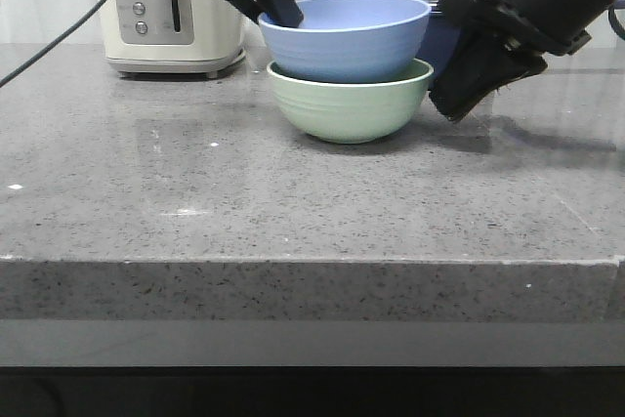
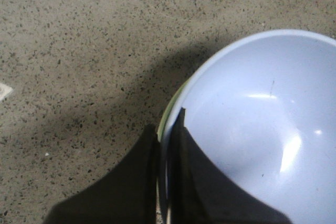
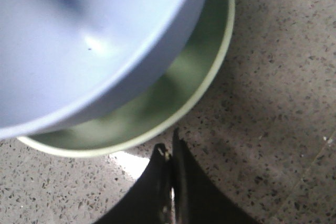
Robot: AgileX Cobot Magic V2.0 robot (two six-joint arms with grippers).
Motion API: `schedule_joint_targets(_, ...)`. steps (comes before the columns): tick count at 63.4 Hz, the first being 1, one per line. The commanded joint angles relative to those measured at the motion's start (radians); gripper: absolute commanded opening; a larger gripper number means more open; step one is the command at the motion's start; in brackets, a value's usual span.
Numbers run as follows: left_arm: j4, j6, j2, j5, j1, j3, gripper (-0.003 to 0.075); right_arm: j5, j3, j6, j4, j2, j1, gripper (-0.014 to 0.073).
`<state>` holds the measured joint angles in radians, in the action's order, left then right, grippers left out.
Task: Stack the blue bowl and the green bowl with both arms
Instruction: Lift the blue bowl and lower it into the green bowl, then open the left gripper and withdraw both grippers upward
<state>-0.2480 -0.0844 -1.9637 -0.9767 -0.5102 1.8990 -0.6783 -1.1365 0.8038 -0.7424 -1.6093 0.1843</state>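
Speckled grey stone table [image 1: 195, 202], green bowl [image 1: 350, 109] and toaster [image 1: 168, 9] on it

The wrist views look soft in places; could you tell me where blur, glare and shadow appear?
Left wrist view: the left gripper is a dark blur, bright glints inside the blue bowl. Right wrist view: both that bowl and the green bowl are out of focus. Front view: sharp, shadow under the bowls.

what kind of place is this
Probably a kitchen counter, or a mock-up of one: a speckled grey stone worktop, a cream toaster at the back, and stacked bowls.
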Motion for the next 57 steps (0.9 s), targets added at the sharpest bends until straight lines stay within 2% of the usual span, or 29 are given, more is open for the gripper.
schedule_joint_targets(1, -0.031, -0.001, 0.049, 0.060, -0.008, 0.036, 0.0029, 0.018, -0.023, 0.014, -0.037, 0.038, -0.001, -0.0063)
schedule_joint_targets(13, -0.033, -0.001, 0.049, 0.060, -0.008, 0.036, 0.0240, 0.018, -0.023, 0.014, -0.037, 0.038, -0.001, -0.0063)
schedule_joint_targets(21, -0.033, -0.001, 0.049, 0.060, -0.008, 0.036, 0.0307, 0.018, -0.023, 0.014, -0.037, 0.038, -0.001, -0.0063)
schedule_joint_targets(32, -0.020, -0.001, 0.092, 0.048, -0.006, 0.036, 0.0316, 0.018, -0.023, 0.014, -0.037, 0.038, -0.001, -0.0063)
schedule_joint_targets(43, 0.067, 0.001, 0.198, 0.007, -0.006, 0.016, 0.0316, 0.018, -0.023, 0.014, -0.037, 0.038, -0.001, -0.0063)
schedule_joint_targets(49, 0.110, 0.001, 0.284, 0.027, -0.006, -0.047, 0.0316, 0.018, -0.023, 0.014, -0.037, 0.038, -0.001, -0.0063)
schedule_joint_targets(57, 0.127, 0.008, 0.419, 0.086, -0.006, -0.212, 0.0316, 0.018, -0.023, 0.014, -0.037, 0.038, -0.001, -0.0063)
